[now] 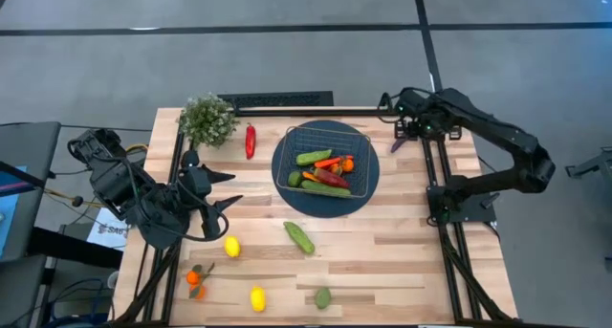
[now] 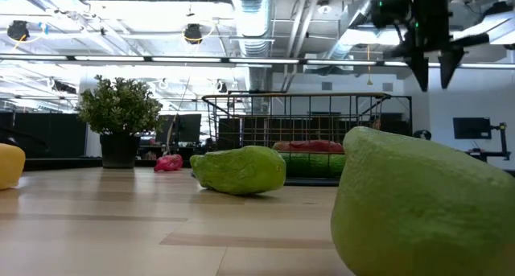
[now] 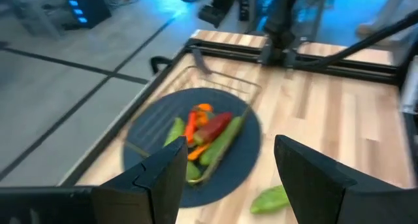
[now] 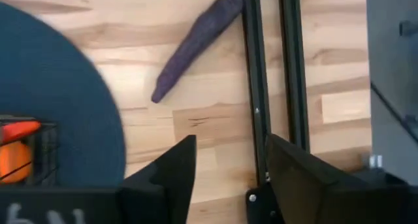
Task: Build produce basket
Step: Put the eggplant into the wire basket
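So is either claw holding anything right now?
No. The left claw and right claw are both open and empty; the long purple eggplant lies loose on the table.

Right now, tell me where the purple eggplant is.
In the high view, the purple eggplant lies on the table's far right, between the round blue mat and the black rail.

Dark wire basket (image 1: pixel 323 165) on round dark blue mat (image 1: pixel 366 189); purple eggplant (image 4: pixel 196 44) on pale striped wood table (image 1: pixel 382 261).

No readable text, white sheet (image 1: pixel 108 230) beside the table's left edge bears illegible print
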Robot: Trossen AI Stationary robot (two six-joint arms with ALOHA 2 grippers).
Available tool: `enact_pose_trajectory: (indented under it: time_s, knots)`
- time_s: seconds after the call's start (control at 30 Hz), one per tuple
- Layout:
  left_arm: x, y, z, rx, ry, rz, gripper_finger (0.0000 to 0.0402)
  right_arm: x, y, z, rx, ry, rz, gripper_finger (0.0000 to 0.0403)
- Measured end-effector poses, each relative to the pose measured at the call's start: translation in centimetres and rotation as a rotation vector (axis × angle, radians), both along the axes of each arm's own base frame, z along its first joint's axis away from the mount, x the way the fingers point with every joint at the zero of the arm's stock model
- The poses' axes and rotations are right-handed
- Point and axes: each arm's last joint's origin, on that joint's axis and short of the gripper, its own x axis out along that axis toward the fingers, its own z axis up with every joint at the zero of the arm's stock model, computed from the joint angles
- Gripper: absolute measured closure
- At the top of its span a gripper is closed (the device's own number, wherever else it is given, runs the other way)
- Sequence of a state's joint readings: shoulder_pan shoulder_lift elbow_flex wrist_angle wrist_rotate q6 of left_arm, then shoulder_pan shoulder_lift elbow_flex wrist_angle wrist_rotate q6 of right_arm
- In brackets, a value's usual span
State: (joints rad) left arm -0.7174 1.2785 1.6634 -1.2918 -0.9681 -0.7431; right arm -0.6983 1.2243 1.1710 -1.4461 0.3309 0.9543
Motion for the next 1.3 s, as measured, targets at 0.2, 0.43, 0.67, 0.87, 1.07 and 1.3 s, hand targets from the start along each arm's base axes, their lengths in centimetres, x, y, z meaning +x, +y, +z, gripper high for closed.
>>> enact_pose_trajectory:
  time_s: [0.2,0.43,0.67,0.87,1.07,1.3]
  knots:
    - [-0.9,1.2,-0.7,0.038,0.025,0.132,0.0184,0.3,-0.5,-3.2,0.039,-0.047,-0.006,0.0173]
    - [-1.0,2.5,-1.6,0.057,0.065,0.217,0.0184,0.6,-0.6,-5.1,0.024,-0.089,-0.021,0.0178]
    - [-0.3,3.8,-1.6,0.071,0.063,0.304,0.0184,1.0,-1.4,-6.7,-0.014,-0.161,0.01,0.0179]
    - [0.4,5.6,-1.4,0.121,0.009,0.441,0.0184,1.7,-2.1,-8.2,-0.035,-0.294,0.084,0.0179]
    - [1.0,7.8,-1.3,0.137,0.008,0.573,0.0184,1.5,-2.0,-8.4,-0.033,-0.264,0.1,0.0179]
    - [2.0,9.7,-1.7,0.196,0.081,0.662,0.0184,0.6,-2.5,-8.8,-0.019,-0.213,0.002,0.0175]
